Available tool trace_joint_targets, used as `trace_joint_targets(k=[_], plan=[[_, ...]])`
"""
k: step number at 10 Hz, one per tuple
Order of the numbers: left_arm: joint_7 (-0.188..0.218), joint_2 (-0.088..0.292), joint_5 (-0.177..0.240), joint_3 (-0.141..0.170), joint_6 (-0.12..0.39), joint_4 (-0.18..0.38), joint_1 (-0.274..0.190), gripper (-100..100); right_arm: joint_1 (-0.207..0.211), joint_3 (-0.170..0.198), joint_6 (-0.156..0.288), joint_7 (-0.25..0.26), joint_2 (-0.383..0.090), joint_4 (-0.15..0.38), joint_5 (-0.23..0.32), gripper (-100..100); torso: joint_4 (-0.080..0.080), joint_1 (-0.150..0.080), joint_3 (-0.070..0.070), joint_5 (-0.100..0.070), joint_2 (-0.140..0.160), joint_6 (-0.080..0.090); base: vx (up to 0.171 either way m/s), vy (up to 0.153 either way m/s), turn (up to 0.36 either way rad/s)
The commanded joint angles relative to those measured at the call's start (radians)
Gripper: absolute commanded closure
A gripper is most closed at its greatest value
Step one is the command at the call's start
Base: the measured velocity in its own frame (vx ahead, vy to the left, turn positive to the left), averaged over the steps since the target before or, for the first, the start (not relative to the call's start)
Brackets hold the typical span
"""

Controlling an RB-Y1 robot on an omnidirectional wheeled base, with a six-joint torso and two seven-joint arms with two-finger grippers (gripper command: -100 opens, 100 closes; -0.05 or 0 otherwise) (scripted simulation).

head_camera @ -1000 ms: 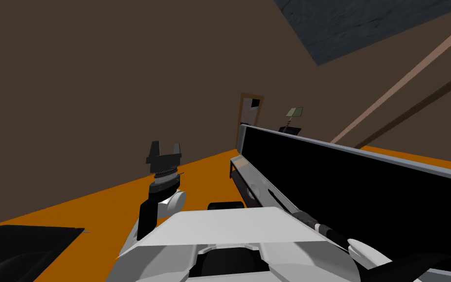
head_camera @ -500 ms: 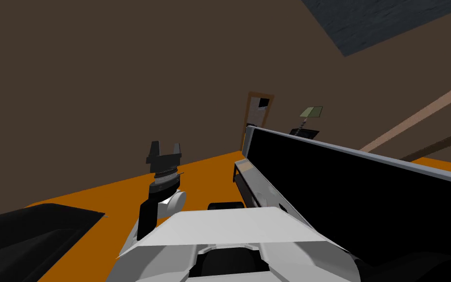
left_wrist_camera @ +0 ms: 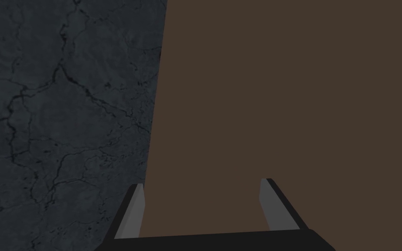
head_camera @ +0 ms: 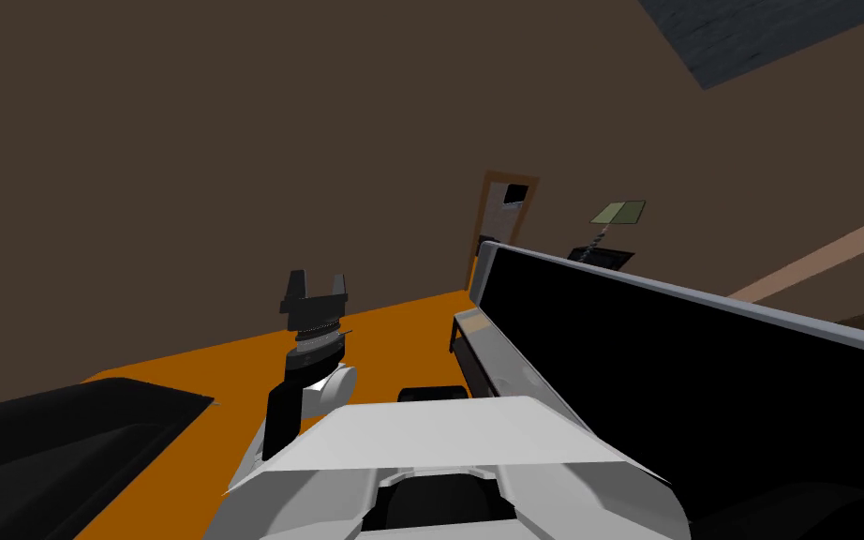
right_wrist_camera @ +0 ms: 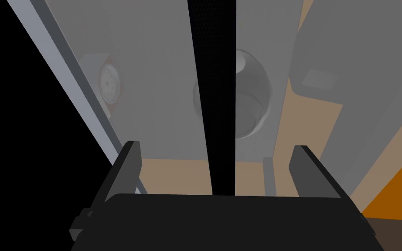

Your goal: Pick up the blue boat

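Left gripper [head_camera: 316, 278] stood raised, fingers apart, empty. Right gripper [right_wrist_camera: 216, 146] — likewise spread, empty — faced a grey sphere [right_wrist_camera: 253, 99] behind a black strip [right_wrist_camera: 213, 65]. Where the blue boat lay, I could not tell.

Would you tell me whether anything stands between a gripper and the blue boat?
I cannot tell, since I cannot place the boat. The open right gripper faces a black strip across a grey ball; the open left gripper is raised.

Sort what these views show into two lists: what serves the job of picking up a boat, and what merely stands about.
For the job: left gripper, fingers open; right gripper, fingers open.
Standing about: black screen, lamp, door, black couch, grey ball, red-rimmed dial.
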Motion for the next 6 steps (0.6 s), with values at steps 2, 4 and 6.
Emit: trace_joint_targets(k=[2, 4, 6], plan=[[0.000, 0.000, 0.000, 0.000, 0.000, 0.000, 0.000, 0, -0.004, 0.014, -0.015, 0.017, 0.007, 0.060, 0.019, -100, 0.000, 0.000, 0.000, 0.000, -0.001, -0.001, 0.063, 0.001, 0.100], [0.000, 0.000, 0.000, 0.000, 0.000, 0.000, 0.000, 0, -0.001, 0.026, -0.026, 0.026, 0.011, 0.102, 0.034, -100, 0.000, 0.000, -0.001, 0.000, -0.002, 0.000, 0.076, -0.012, 0.104], [0.000, 0.000, 0.000, 0.000, 0.000, 0.000, 0.000, 0, 0.001, 0.037, -0.036, 0.034, 0.016, 0.140, 0.048, -100, -0.001, 0.001, -0.002, 0.000, -0.004, 0.000, 0.104, 0.007, 0.076]])
